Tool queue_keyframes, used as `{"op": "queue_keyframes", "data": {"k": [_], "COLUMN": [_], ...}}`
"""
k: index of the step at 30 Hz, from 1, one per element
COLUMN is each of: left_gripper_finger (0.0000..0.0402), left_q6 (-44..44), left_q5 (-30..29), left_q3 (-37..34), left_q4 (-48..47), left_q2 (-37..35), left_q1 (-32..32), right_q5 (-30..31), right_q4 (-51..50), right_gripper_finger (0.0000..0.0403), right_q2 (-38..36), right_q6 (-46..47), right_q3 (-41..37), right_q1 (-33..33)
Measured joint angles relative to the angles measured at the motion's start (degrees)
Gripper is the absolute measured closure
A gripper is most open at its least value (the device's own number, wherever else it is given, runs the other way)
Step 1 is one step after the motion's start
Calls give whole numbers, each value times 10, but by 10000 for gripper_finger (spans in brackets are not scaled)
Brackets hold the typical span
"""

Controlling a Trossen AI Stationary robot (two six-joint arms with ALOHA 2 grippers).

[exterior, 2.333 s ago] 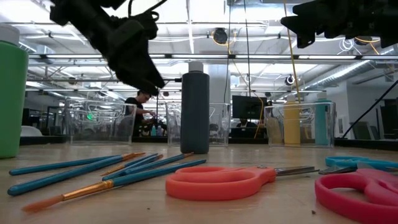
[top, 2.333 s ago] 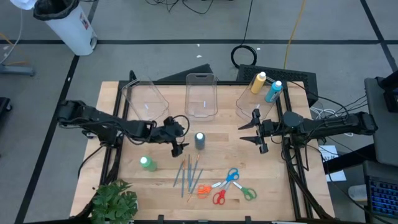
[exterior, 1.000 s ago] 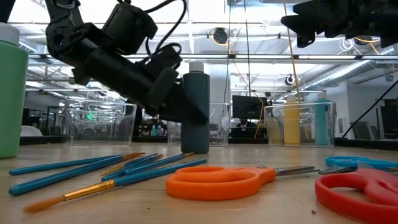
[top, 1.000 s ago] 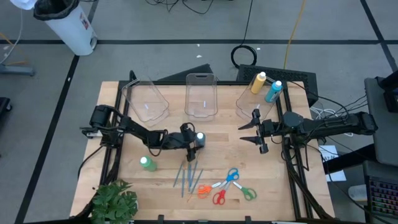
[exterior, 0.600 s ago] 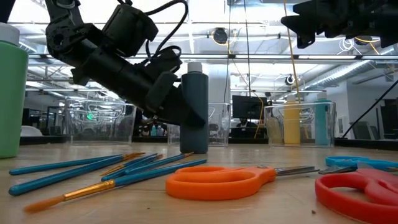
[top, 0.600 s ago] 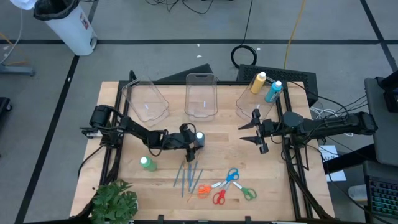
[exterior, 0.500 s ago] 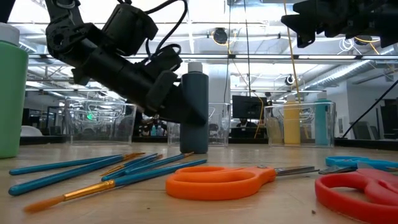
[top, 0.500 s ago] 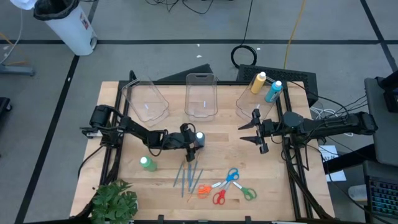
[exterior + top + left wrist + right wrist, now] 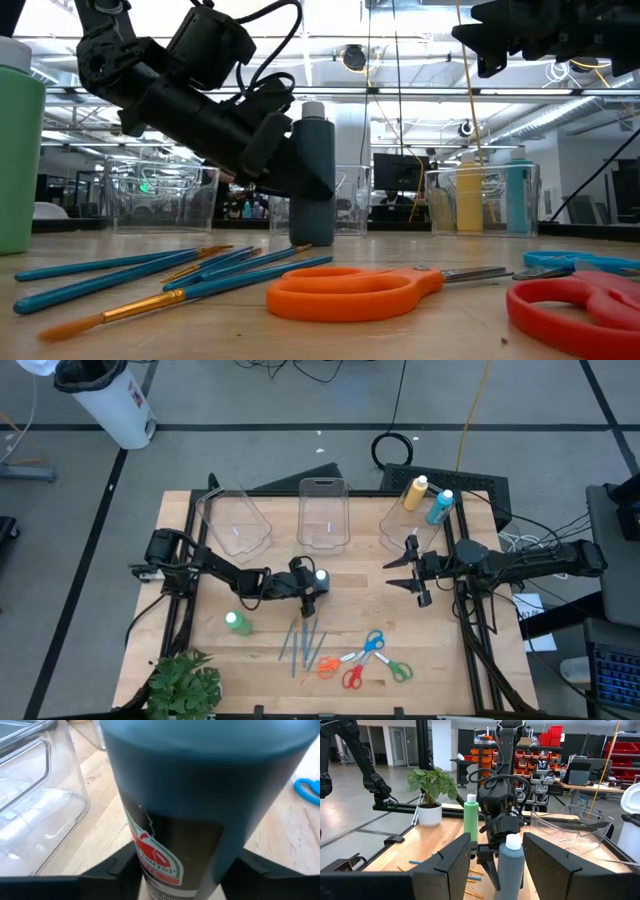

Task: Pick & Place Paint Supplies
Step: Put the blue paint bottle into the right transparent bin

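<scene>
Two paint bottles already lie in the right-hand bin from above, where the left gripper [image 9: 314, 587] has reached the grey-blue bottle [image 9: 321, 580] mid-table; level, its jaws are narrowing round the standing bottle, lift likely next, while the right gripper [image 9: 413, 569] hangs open.

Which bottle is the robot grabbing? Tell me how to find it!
Look at the middle of the wooden table, just in front of the middle clear bin. The left gripper has its fingers around a grey-blue bottle standing upright there. It is dark with a white cap, unlike the green bottle nearer the plant.
</scene>
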Motion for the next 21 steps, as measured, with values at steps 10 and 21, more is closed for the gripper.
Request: {"op": "queue_keyframes", "data": {"k": [10, 21], "left_gripper_finger": [242, 242], "left_q6": [-15, 62], "left_q5": [8, 18], "left_q3": [60, 222], "left_q4": [-43, -277], "left_q2": [0, 0], "left_q1": [3, 9], "right_q5": [3, 179], "right_q4": [-1, -4], "right_gripper_finger": [232, 212], "right_q2": [1, 17], "right_q6": [-1, 0], "right_q3": [0, 0], "right_q1": [0, 0]}}
